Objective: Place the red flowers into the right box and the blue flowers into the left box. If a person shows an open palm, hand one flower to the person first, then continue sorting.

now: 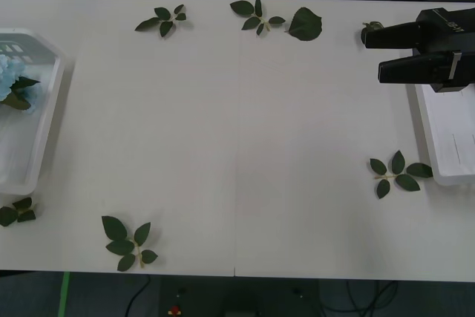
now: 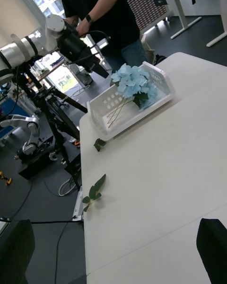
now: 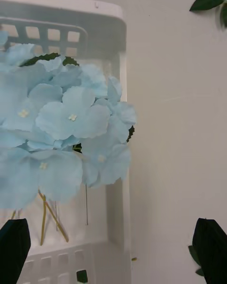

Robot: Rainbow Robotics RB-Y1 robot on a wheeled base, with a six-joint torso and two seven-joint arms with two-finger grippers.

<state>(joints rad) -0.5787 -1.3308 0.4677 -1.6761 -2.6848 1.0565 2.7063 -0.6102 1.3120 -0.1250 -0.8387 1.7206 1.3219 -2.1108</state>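
Blue flowers (image 3: pixel 71 123) inside left box (image 3: pixel 118 208); no legible labels.

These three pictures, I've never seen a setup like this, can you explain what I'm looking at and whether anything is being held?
It is a two-armed robot at a white table. The front view looks down from above its arms; the other two come from cameras on its wrists.

The black right pincer hangs open over the shallow white plastic tray on the right, holding nothing. The left pincer is open and empty above the white tray on the left, where the fluffy pale-blue flower clusters lie, with thin stems.

Loose green leaf sprigs are scattered on the table. A person stands behind the table in the right wrist view, not touching anything on it.
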